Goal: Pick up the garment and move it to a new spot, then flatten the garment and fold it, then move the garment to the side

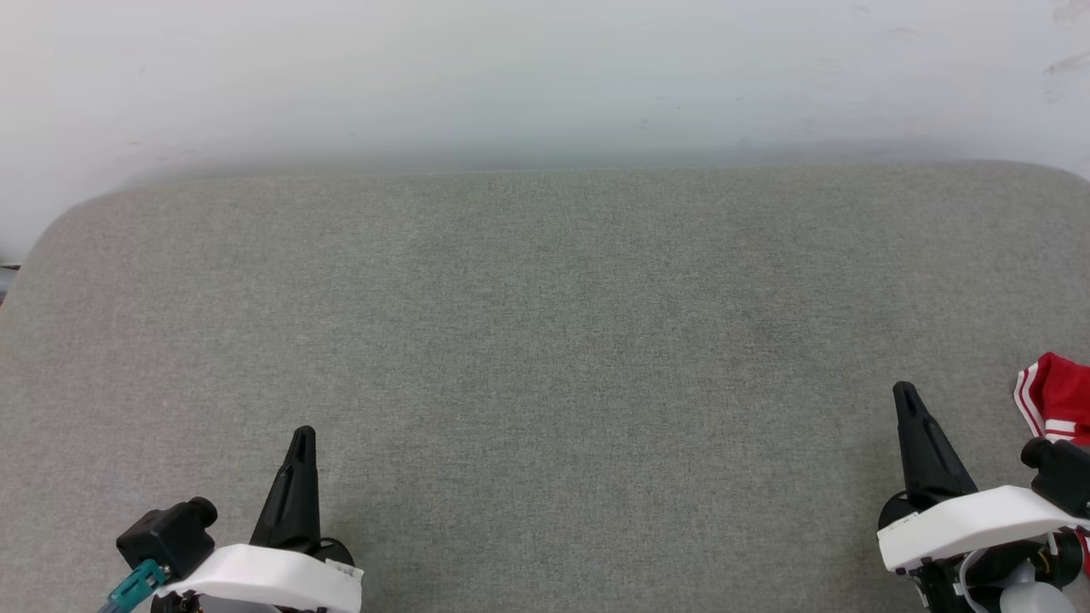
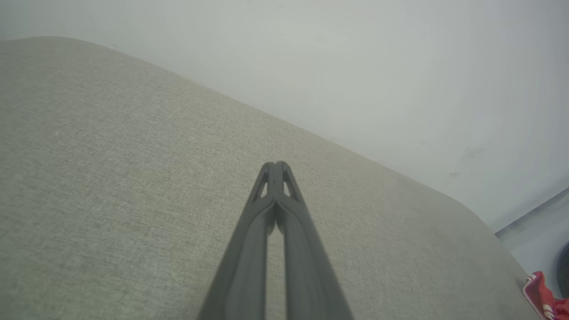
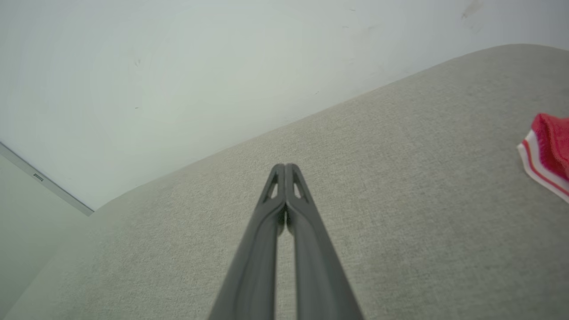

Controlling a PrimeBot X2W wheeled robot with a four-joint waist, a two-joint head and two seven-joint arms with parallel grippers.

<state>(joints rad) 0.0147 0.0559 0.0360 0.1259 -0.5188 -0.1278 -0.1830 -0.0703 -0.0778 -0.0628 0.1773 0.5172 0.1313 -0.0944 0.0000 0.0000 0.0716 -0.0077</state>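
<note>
A corner of the red garment (image 1: 1058, 407) with red-white striped trim lies at the right edge of the grey fabric surface (image 1: 545, 340), mostly cut off by the frame. The same garment (image 3: 547, 153) shows at the right of the right wrist view, and as a small scrap of garment (image 2: 541, 293) at the lower right of the left wrist view. My right gripper (image 1: 904, 393) sits just left of it, shut and empty, apart from the cloth. At the lower left my left gripper (image 1: 302, 436) is shut and empty too, tips together (image 2: 275, 165).
The grey fabric surface has rounded far corners and ends at a pale wall (image 1: 545, 77) behind it. A strip of floor (image 3: 26, 209) shows beyond the surface's left end.
</note>
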